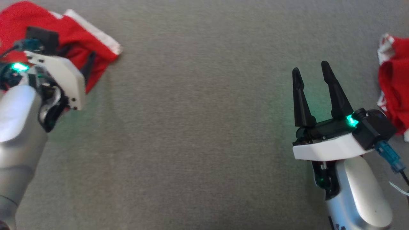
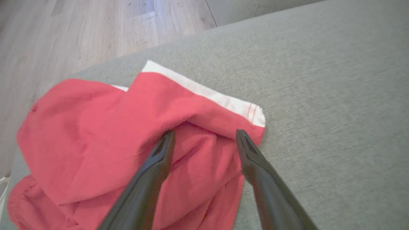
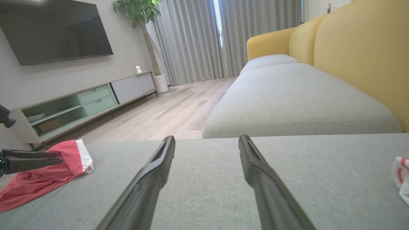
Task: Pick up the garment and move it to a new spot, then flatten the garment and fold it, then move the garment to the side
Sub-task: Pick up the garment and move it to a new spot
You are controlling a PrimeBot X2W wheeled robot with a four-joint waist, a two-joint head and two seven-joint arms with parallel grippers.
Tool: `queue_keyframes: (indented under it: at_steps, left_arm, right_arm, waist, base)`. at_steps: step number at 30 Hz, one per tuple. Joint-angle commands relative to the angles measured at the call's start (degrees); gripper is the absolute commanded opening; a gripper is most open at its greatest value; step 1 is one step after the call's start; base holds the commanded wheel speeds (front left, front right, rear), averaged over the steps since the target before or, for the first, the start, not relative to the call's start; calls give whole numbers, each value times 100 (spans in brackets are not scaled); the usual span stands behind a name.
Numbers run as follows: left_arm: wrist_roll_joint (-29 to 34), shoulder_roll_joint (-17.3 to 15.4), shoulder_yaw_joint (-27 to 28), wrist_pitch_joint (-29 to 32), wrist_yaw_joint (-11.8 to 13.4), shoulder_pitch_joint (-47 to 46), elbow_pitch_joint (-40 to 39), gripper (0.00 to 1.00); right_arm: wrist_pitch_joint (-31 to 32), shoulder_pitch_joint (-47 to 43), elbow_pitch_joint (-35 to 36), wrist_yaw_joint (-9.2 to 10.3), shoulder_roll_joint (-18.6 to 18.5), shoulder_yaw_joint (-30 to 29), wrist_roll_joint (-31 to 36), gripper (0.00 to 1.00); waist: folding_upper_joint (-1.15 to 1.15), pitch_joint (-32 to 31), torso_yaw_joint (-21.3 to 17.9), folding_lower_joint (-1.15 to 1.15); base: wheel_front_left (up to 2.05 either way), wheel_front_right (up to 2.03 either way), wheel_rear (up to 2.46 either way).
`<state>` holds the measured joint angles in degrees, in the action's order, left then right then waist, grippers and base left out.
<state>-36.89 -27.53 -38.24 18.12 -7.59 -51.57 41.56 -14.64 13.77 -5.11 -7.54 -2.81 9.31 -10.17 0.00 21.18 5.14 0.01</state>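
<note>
Our left pincer (image 2: 204,134) stands wide, both fingers over the red garment (image 2: 96,134), tips at a fold just below its white band (image 2: 204,92); we cannot tell whether they touch it. The garment lies crumpled at the far left corner of the grey cushion (image 1: 198,127). Our right pincer (image 1: 310,67) is wide too and empty, over bare cushion, near a second red cloth (image 1: 394,86) at the right edge.
</note>
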Motion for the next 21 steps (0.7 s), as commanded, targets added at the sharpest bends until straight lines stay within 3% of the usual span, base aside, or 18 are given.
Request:
queue_keyframes:
  at_steps: [1,16,17,18,19,21]
  left_arm:
    - [-52,-385,146,15,10,-347,26,100]
    - [-456,-284,-144,313,10,-672,1273,100]
    - [-507,-256,-172,355,10,-669,1299,46]
    - [-553,-241,-193,331,10,-674,1292,8]
    - [-580,-236,-218,235,10,-682,1252,0]
    - [-556,-250,-301,-75,10,-706,1176,0]
  right_arm:
    - [-36,158,216,5,-7,132,-6,100]
    - [-36,224,371,5,-7,27,23,100]
    - [-36,219,375,5,-7,14,30,100]
    - [-36,213,375,5,-7,2,38,100]
    - [-36,207,373,5,-7,-8,48,100]
    - [-36,198,357,5,-7,-34,61,100]
  waist:
    - [0,209,-223,-1]
    - [0,471,-497,-1]
    - [0,467,-493,-1]
    - [0,461,-488,-1]
    - [0,452,-480,-1]
    - [0,404,-453,-1]
  base:
    - [0,0,0]
    - [0,0,0]
    - [0,0,0]
    - [0,0,0]
    - [0,0,0]
    - [0,0,0]
